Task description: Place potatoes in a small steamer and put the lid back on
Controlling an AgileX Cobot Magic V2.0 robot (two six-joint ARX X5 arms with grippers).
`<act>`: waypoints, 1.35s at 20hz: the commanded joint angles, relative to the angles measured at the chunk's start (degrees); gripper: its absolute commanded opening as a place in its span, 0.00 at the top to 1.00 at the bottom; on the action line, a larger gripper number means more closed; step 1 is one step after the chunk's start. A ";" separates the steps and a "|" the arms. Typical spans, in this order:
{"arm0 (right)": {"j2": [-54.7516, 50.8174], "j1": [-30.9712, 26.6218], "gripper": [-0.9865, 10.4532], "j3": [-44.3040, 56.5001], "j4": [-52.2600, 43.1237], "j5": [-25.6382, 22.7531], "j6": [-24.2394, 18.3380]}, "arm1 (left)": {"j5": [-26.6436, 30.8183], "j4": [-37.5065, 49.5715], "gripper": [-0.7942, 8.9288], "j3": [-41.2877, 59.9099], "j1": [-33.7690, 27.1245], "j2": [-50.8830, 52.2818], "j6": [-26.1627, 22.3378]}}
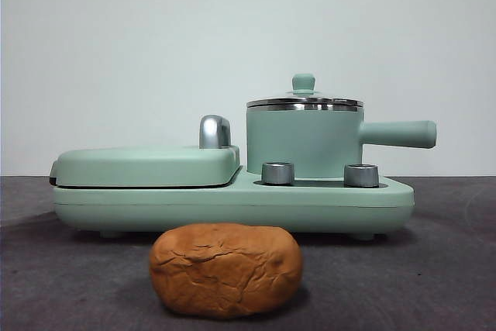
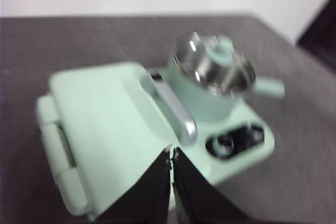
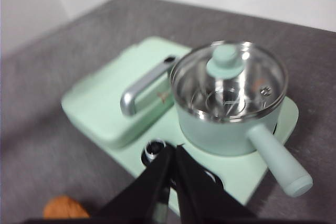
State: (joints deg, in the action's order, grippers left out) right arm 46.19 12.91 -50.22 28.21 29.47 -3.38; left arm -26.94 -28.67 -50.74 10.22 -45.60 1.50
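Front, left-wrist and right-wrist views of a two-armed rig at a grey desk (image 1: 449,284). The potatoes (image 1: 225,270), a single orange-brown oval lump with cracked skin, lie on the desk in front of a mint-green cooking appliance (image 1: 232,205), apart from its base and nearest the front camera; an orange edge of the lump also shows in the right wrist view. The small steamer (image 1: 304,143) stands upright on one end of the appliance, behind two steel control knobs (image 1: 278,173), its long straight handle (image 1: 398,133) pointing out beyond that end of the appliance. The lid (image 1: 304,101) sits on the steamer's steel rim, its small green knob uppermost; through the glass the right wrist view shows the shiny interior. The flat griddle cover (image 1: 147,165) with a chrome handle (image 1: 215,131) occupies the other end, closed. The left end effector (image 2: 171,153) hangs above the griddle side, its jaws pressed together with nothing between them. The right end effector (image 3: 171,156) hangs above the control-knob edge of the appliance, jaws likewise together and holding nothing. Neither arm appears in the front view.
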 commanded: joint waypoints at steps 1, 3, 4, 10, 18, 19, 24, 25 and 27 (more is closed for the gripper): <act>0.87 4.02 0.90 -1.44 2.16 -4.37 -10.54 | -0.35 -2.80 0.91 -1.42 2.86 -1.27 -12.72; 0.90 6.60 0.90 -1.44 4.42 -7.85 -14.51 | -0.31 -5.18 0.91 -1.42 4.83 -1.66 -17.59; 0.90 8.02 0.90 -1.44 5.70 -9.99 -16.74 | -0.26 -6.19 0.91 -1.42 5.92 -1.79 -19.76; 0.85 13.73 0.69 -1.44 9.92 -18.29 -22.40 | -0.17 -5.86 0.71 -1.44 9.55 -1.88 -22.62; 0.83 14.78 0.62 -1.44 10.03 -19.82 -22.10 | -0.17 -3.43 0.63 -1.46 11.30 -2.10 -22.01; 0.83 14.78 0.62 -1.44 10.03 -20.24 -22.08 | -0.17 -2.19 0.63 -1.46 11.56 -2.32 -21.73; 0.83 14.78 0.62 -1.44 9.94 -20.94 -20.98 | -0.09 7.32 0.63 -1.46 13.05 -5.31 -16.63; 0.83 14.78 0.62 -1.44 9.94 -20.94 -20.98 | -0.04 9.75 0.63 -1.46 13.40 -6.45 -15.23; 0.83 14.78 0.62 -1.44 9.97 -20.92 -20.52 | 0.39 14.51 0.63 -1.46 14.10 -9.09 -13.35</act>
State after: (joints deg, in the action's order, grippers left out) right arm 46.74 27.33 -50.43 38.54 8.75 -24.95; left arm -26.89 -16.49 -51.05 23.88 -53.30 -14.87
